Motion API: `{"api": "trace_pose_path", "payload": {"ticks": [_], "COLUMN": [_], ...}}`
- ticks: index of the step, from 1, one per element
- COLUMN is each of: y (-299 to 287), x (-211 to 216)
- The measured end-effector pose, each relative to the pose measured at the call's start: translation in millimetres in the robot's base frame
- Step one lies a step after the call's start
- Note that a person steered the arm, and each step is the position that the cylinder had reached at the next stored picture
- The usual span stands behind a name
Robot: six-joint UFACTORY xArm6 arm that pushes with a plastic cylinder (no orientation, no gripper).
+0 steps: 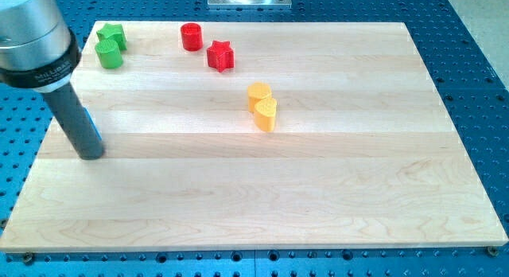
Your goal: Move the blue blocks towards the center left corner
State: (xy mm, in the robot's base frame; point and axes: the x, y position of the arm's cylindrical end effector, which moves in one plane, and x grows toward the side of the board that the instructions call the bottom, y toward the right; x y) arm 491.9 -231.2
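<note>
My rod comes down at the view's left and my tip point(90, 155) rests on the wooden board point(262, 197) near its left edge, about mid height. Only a thin sliver of a blue block point(93, 127) shows right behind the rod; its shape is hidden, and it seems to touch the rod. I cannot see a second blue block.
A green star block point(112, 35) and a green cylinder point(110, 54) sit at the top left. A red cylinder point(191, 36) and a red star block point(220, 56) sit at the top middle. An orange cylinder point(258, 94) touches an orange heart block point(266, 115) near the centre.
</note>
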Motion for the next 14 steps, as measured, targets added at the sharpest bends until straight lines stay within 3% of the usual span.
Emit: {"api": "trace_pose_path", "payload": {"ticks": [5, 7, 8, 10, 11, 13, 14], "y": [-73.1, -16.2, -64.6, -73.5, -71.8, -5.0, -9.1], "x": [-9.1, -23.1, -8.3, -68.7, -84.2, -73.5, -88.8]}}
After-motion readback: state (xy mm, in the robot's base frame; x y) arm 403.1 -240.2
